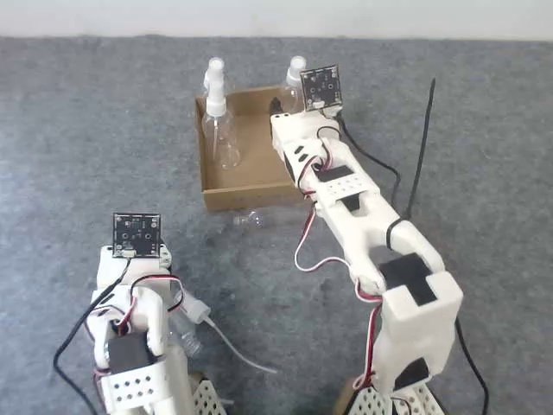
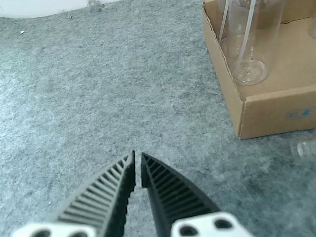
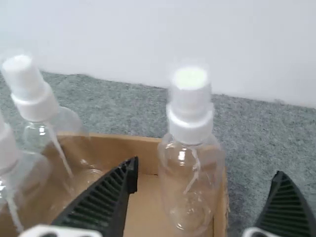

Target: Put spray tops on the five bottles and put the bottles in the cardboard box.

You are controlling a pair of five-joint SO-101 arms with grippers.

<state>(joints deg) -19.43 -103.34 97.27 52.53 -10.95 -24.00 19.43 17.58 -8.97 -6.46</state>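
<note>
Right gripper [image 3: 205, 168], wide open and empty, hung over the cardboard box [image 1: 246, 197] facing an upright capped bottle [image 3: 190, 163]; left gripper [image 2: 138, 157], almost closed, empty, over carpet [image 2: 98, 74]; loose bottle [image 1: 249, 219] lay just outside the box.

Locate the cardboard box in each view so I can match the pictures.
High view: cardboard box, upper middle of the picture.
Left wrist view: one corner, beyond the shut left fingers, off to a side.
Right wrist view: far wall, beyond the open right fingers.
Shared landmark: clear bottles standing inside.
</note>
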